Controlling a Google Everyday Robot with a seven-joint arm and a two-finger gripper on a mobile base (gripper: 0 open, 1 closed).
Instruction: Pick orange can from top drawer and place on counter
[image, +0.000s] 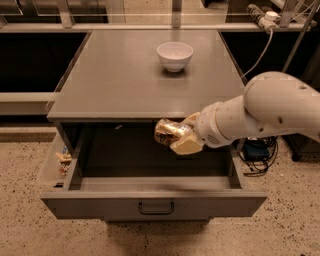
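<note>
The orange can (167, 132) is shiny golden-brown and lies sideways in my gripper (179, 137), which is shut on it. I hold it in the air above the open top drawer (155, 202), just in front of and slightly below the counter's front edge. The drawer is pulled out, with a dark interior and a small loop handle (156, 208) on its front panel. The counter (120, 75) is the flat grey top behind the can. My white arm reaches in from the right.
A white bowl (174, 55) stands on the counter at the back centre. A pale side tray (56, 165) with small items hangs at the drawer's left. Cables and a dark box (257, 152) lie on the speckled floor at the right.
</note>
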